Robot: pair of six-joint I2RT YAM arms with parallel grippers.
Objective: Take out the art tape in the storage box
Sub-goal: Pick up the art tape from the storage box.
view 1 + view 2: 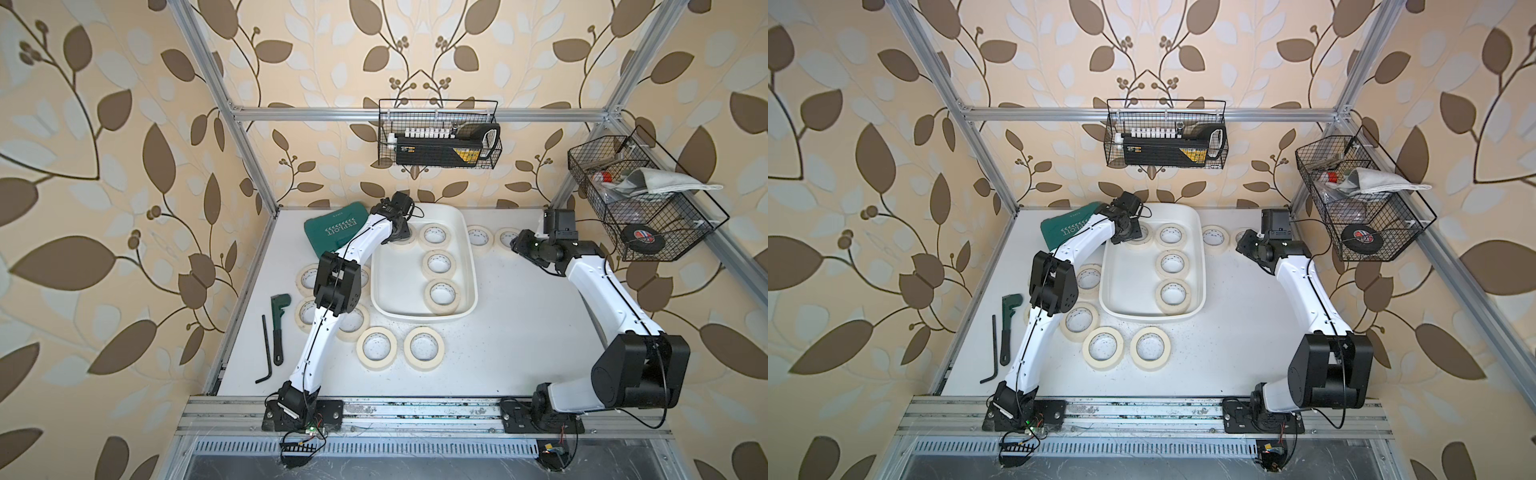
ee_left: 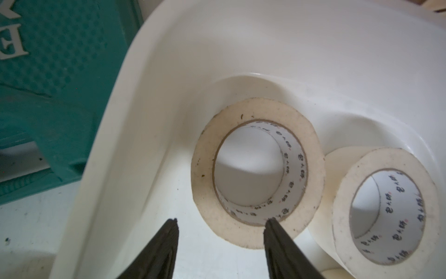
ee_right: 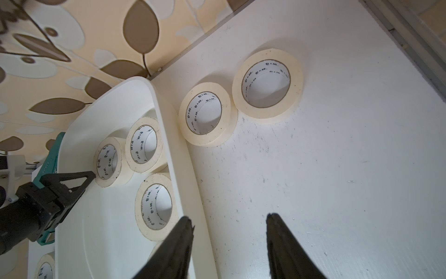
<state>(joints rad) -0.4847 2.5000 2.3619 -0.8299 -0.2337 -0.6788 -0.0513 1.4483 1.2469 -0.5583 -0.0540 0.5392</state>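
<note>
The white storage box [image 1: 399,286] [image 1: 1129,286] stands at the back middle of the table and holds several cream art tape rolls [image 1: 439,263] [image 1: 1172,263]. My left gripper [image 2: 222,219] [image 1: 401,239] is down in the box's far left corner. It is open and straddles the near wall of one roll [image 2: 257,169]: one finger sits at the core's inner edge, the other outside with a gap. A second roll [image 2: 386,212] lies beside it. My right gripper [image 3: 229,217] [image 1: 517,244] hangs open and empty over the table by the box's right rim [image 3: 169,135].
Several rolls lie on the table: two right of the box [image 1: 478,237] [image 3: 266,84], others at front left [image 1: 377,347]. A green tool case [image 1: 332,226], a wrench [image 1: 279,320] and a hex key [image 1: 266,353] lie left. Wire baskets [image 1: 438,135] [image 1: 640,199] hang behind and right.
</note>
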